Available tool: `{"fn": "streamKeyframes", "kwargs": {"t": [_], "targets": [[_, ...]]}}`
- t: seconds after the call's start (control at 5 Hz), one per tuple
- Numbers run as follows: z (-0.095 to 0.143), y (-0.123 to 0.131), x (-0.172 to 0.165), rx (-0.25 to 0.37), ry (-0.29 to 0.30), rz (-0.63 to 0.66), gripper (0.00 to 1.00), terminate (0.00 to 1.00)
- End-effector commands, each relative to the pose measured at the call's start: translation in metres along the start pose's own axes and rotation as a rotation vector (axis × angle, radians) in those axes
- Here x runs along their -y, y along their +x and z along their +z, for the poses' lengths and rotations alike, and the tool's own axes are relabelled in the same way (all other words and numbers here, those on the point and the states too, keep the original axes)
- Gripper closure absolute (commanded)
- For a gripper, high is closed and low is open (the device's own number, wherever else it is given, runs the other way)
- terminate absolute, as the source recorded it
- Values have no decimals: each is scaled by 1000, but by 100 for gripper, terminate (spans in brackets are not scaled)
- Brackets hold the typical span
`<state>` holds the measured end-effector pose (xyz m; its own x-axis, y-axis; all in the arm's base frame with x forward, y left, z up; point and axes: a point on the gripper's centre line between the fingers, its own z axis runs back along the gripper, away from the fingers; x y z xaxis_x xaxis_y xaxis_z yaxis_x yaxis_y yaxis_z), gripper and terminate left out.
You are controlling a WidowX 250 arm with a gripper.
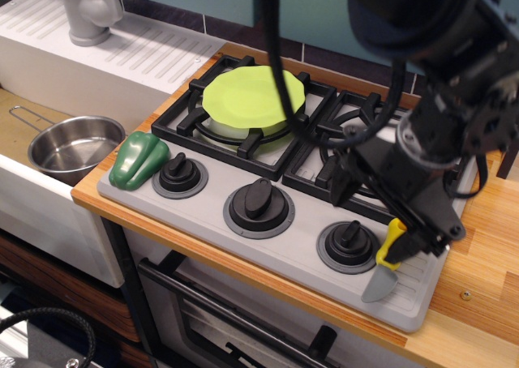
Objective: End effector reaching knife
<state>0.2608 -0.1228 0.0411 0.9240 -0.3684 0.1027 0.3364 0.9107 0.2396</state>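
The knife (391,250) lies on the grey stove panel (300,246) at the front right, just right of the right knob (349,243). Its yellow handle points away from me and its short grey blade (379,284) points to the front edge. My black gripper (375,222) hangs low over the handle with its two dark fingers spread apart, so it is open. The right finger (418,237) covers the right side of the handle's middle; whether it touches it I cannot tell. The left finger (342,188) stands over the right burner's front edge.
A lime green plate (253,96) rests on the back left burner. A green toy pepper (139,159) sits at the panel's left end beside the left knob (179,175). A steel pot (75,145) sits in the sink. Wooden counter (478,287) lies to the right.
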Motion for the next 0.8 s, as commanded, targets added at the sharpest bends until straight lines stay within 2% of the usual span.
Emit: {"fn": "streamKeyframes", "kwargs": {"t": [0.0, 0.2, 0.6], "targets": [[5, 12, 15, 55, -15, 21, 0, 0], [1, 15, 22, 69, -23, 19, 0, 0], [-28, 25, 29, 146, -63, -32, 0, 0]]}}
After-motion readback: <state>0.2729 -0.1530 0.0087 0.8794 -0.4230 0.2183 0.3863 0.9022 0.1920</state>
